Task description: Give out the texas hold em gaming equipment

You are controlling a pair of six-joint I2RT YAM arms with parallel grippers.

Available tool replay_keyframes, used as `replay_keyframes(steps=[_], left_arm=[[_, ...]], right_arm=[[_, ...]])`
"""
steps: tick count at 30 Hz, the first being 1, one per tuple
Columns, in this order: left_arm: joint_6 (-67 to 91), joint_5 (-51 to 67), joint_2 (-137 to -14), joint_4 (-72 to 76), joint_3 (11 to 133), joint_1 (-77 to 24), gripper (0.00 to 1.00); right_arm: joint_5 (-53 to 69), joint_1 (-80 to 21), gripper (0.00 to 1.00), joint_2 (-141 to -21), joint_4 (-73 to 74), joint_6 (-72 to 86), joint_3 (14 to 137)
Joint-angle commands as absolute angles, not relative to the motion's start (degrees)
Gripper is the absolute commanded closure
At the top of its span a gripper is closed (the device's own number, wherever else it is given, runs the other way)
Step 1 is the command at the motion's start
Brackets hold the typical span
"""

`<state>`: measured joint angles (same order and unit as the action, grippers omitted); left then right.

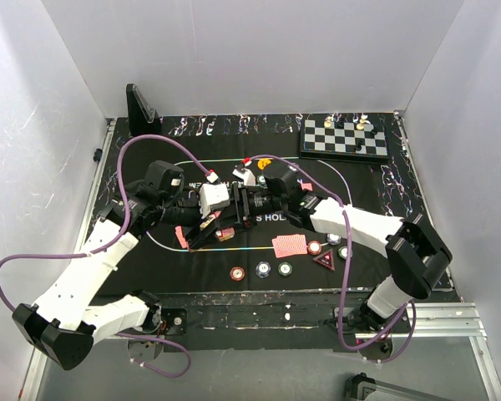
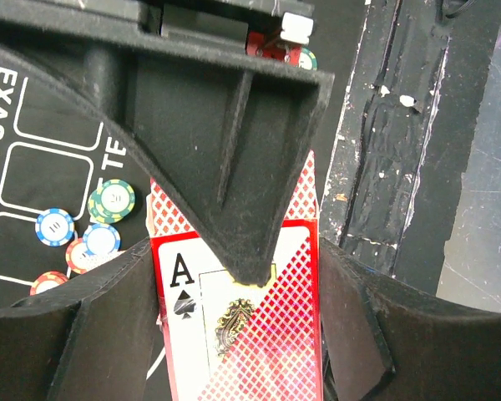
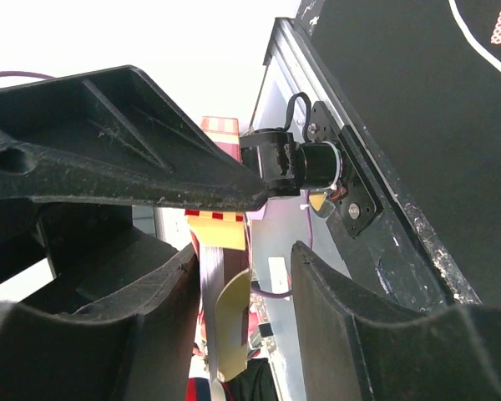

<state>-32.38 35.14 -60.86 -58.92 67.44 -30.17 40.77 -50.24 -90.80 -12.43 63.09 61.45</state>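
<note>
Mat [image 2: 58, 167], left of the playing cards [image 2: 250, 334]: white capitals "EXAS HOL", cut off at the edge, with "TE" beside them.
Playing cards, upper left corner of the face: "A" over a black spade sign.
Mat, top view, right of the playing cards: "S HOL".
Poker chips [image 2: 113, 200], left of the playing cards: numbers on the blue and green ones.

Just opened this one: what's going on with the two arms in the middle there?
The left gripper is shut on a red pack of cards, ace of spades on its face, held over the black mat. The right gripper has its fingers on either side of the pack's end; whether it grips it, I cannot tell. Lying on the mat near the arms are loose red-backed cards, several chips and a red triangular marker.
</note>
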Motion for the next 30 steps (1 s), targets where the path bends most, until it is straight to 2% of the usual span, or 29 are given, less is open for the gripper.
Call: replay_keyframes(steps=[1,14,24,30], left_arm=[[-32.4,37.1,-58.6,-58.4,68.4,-30.1,0.81],[-31.9,37.1,-58.8,-58.3,68.7,-30.1,0.81],[-31.9,37.2,-58.9,-58.1,68.8,-30.1,0.81],[-31.9,37.0,-58.9,-58.0,68.7,-30.1,0.81]], right_arm=[[40.6,-47.7,0.50,-87.3,-14.1,63.2,58.7],[41.4,-46.1,0.68,-84.9,-14.4,63.7,55.9],[41.1,-43.4,0.76,-79.7,-12.7,63.4,51.9],[41.6,-42.1,0.89,-77.6,-11.6,63.9,52.1]])
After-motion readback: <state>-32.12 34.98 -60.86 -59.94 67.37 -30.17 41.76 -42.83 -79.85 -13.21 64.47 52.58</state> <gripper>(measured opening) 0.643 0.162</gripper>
